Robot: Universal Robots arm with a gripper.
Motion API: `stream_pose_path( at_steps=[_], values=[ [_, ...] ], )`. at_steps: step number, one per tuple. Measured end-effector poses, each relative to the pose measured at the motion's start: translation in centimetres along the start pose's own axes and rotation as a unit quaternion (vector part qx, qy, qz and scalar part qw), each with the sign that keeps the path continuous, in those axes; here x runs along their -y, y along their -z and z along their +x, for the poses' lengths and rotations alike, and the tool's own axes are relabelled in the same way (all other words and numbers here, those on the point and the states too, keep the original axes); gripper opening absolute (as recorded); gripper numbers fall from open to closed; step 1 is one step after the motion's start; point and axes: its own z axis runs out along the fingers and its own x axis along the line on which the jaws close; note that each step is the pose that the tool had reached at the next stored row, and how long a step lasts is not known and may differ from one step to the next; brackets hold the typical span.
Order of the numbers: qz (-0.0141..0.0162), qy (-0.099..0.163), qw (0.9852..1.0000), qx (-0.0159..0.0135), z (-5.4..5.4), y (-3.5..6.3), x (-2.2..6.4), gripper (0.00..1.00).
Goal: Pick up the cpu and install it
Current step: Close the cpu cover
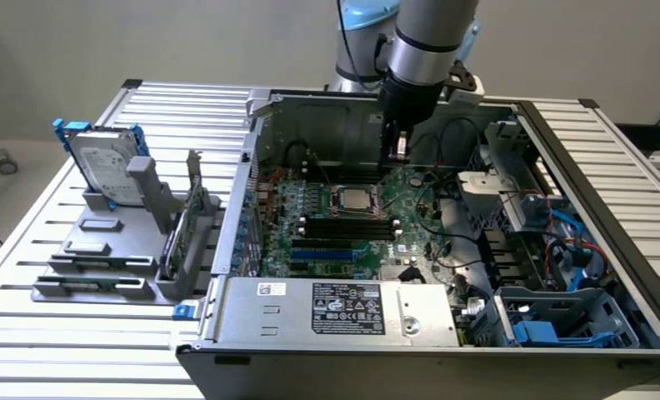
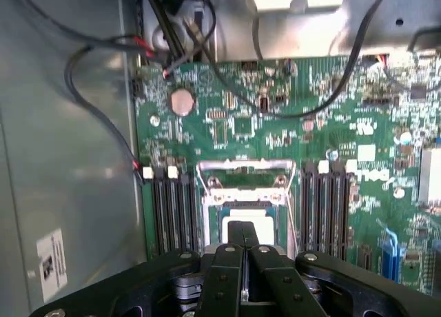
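The cpu [image 1: 353, 197], a small square chip with a shiny metal top, lies flat in the socket on the green motherboard [image 1: 307, 250] inside the open computer case. My gripper [image 1: 397, 152] hangs above and a little behind it, clear of the board. In the wrist view the black fingers [image 2: 231, 262] are pressed together with nothing between them, and their tips [image 2: 242, 227] cover part of the pale cpu [image 2: 267, 218]. The socket's metal frame [image 2: 246, 168] stands open beyond the chip.
Dark memory slots [image 2: 176, 213] flank the socket on both sides. Loose black cables [image 2: 103, 76] run along the case wall [image 2: 62, 158]. A power supply [image 1: 342, 308] sits at the case front. A hard drive in a blue frame [image 1: 102, 162] stands on a grey rack [image 1: 97, 258] at the exterior view's left.
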Motion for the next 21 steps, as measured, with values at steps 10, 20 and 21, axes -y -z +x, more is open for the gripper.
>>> stream_pose_path(
  at_steps=[10,20,21],
  values=[
    [0.0001,0.001,1.0000,0.0001,0.3,0.97,-4.05,0.11],
    [-0.0054,0.004,1.0000,0.0028,0.2,0.15,-4.84,0.11],
    [-0.0061,0.004,1.0000,0.0034,0.2,0.01,-4.87,0.11]
  ],
)
